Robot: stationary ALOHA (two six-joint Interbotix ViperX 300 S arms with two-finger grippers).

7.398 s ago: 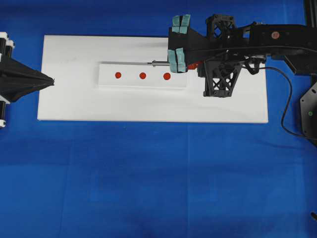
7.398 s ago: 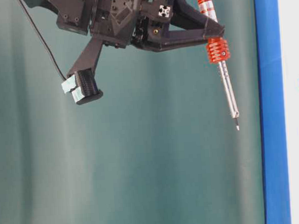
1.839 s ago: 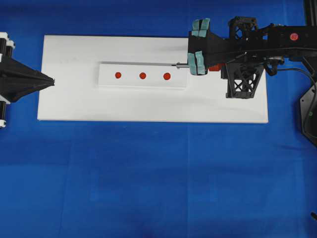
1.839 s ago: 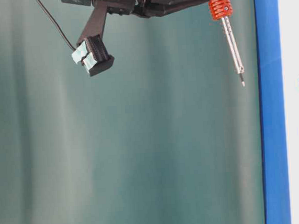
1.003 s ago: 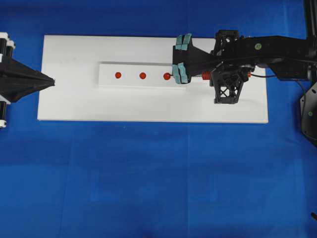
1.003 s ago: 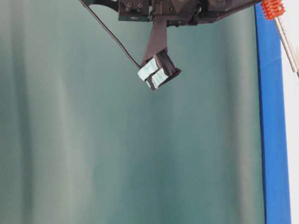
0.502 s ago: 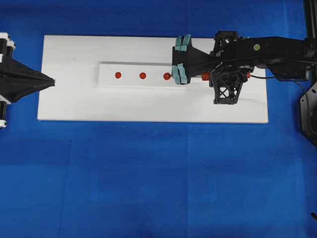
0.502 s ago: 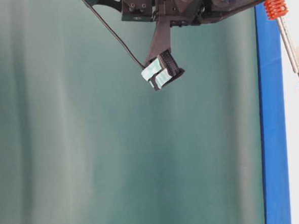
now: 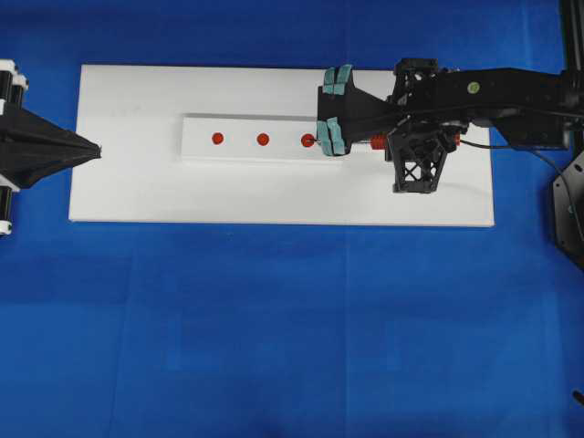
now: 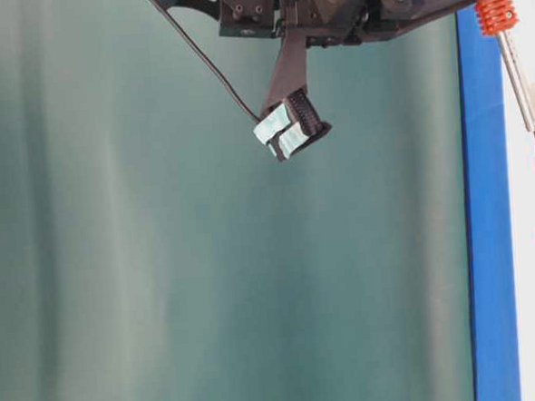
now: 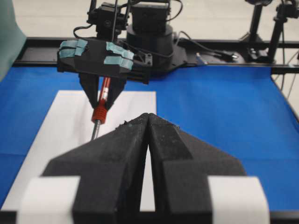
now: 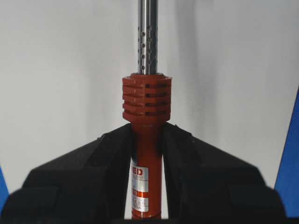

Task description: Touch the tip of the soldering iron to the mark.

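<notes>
Red-orange handle: the soldering iron (image 12: pixel 147 105) is pinched at its handle by the right tool (image 12: pixel 147 140), with the silver shaft running straight ahead of the tool.
Change: over the last seconds the iron was lowered from clear air onto the white strip (image 9: pixel 237 128); across the last second no shift is seen.
Tip: it is set against the outer red dot (image 9: pixel 307 140), the first dot ahead of the right tool.
Mark: the mark (image 9: pixel 263 140), the middle dot, lies one dot farther ahead of that tool and is untouched.
Meaning: contact appears to be made with the wrong dot, so a lift and a further reach forward are judged to be needed.
Left tool: the left tool (image 11: pixel 147 121) is pressed together and empty, and faces the right tool from beyond the strip's far end.
Worktop: the blue-covered worktop (image 9: pixel 274 319) carries the white board (image 9: pixel 137 192) under the strip.
</notes>
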